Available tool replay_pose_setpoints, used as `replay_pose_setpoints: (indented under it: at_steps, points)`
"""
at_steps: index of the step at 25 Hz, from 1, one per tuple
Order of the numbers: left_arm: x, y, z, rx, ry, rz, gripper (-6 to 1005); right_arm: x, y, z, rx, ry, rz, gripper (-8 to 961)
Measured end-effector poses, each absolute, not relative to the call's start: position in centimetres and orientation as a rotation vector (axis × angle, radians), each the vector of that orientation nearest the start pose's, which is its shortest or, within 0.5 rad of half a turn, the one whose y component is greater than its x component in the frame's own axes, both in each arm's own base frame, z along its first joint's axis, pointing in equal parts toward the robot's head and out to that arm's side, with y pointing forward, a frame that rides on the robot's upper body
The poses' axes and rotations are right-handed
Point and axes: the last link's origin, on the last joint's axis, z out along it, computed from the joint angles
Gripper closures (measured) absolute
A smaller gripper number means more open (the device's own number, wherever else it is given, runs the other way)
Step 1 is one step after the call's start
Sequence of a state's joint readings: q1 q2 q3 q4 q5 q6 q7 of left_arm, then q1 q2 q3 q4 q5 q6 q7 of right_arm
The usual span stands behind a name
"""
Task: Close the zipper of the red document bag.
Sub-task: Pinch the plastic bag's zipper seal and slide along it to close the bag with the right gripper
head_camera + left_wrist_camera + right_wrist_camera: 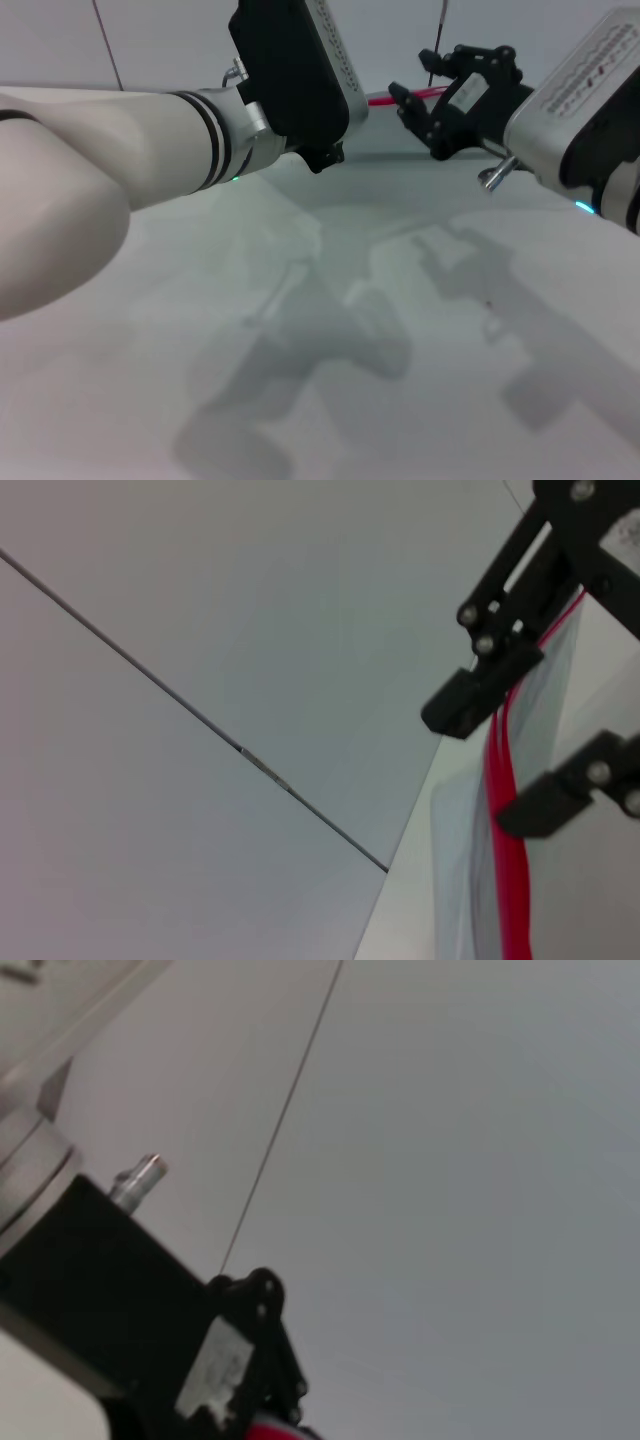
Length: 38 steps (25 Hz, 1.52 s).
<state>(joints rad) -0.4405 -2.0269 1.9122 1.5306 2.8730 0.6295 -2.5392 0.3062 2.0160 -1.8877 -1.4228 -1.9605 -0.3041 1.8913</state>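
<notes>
The red document bag (465, 880) hangs from my left gripper above the table, translucent and pale. Its zipper (510, 900) is a thin red strip along one edge, also showing as a short red line (382, 99) in the head view. My right gripper (415, 122) reaches in from the right and stands open, with the zipper just beside its black fingers (480, 695). My left gripper (325, 155) hangs just left of it holding the same red edge. The bulky black wrist hides its fingertips.
The white table (350, 350) spreads out in front of both arms, carrying only their shadows. Behind the bag rises a pale wall (200, 630) with a thin dark seam. The left forearm (100, 160) fills the near left of the head view.
</notes>
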Motion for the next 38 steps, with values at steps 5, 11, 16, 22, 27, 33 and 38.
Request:
replay_pose_setpoints:
  at_steps: [5,11,16,22,27,33,38]
  points:
    - [-10.7,37.9,-2.6,-2.245,0.147,0.116,945,12.7,36.3,-3.6,-2.259,-0.053,0.295,548]
    - [-10.4,37.8,-2.3,-2.239,0.158,0.11,945,12.7,36.1,-3.9,-2.214,-0.183,0.215,549]
    - [-10.3,37.7,-2.3,-2.242,0.16,0.113,945,12.6,36.0,-3.8,-2.11,-0.288,0.181,550]
    - [-10.1,37.7,-2.0,-2.238,0.158,0.113,945,12.9,35.5,-4.3,-2.074,-0.384,0.131,550]
    - [-10.0,37.7,-1.9,-2.239,0.161,0.115,945,13.2,35.3,-4.9,-2.079,-0.433,0.093,549]
    - [-9.9,37.6,-1.8,-2.242,0.169,0.12,944,13.5,35.4,-5.2,-2.065,-0.464,0.069,549]
    - [-9.7,37.5,-2.0,-2.247,0.177,0.122,944,13.8,35.6,-5.4,-2.05,-0.47,0.062,550]
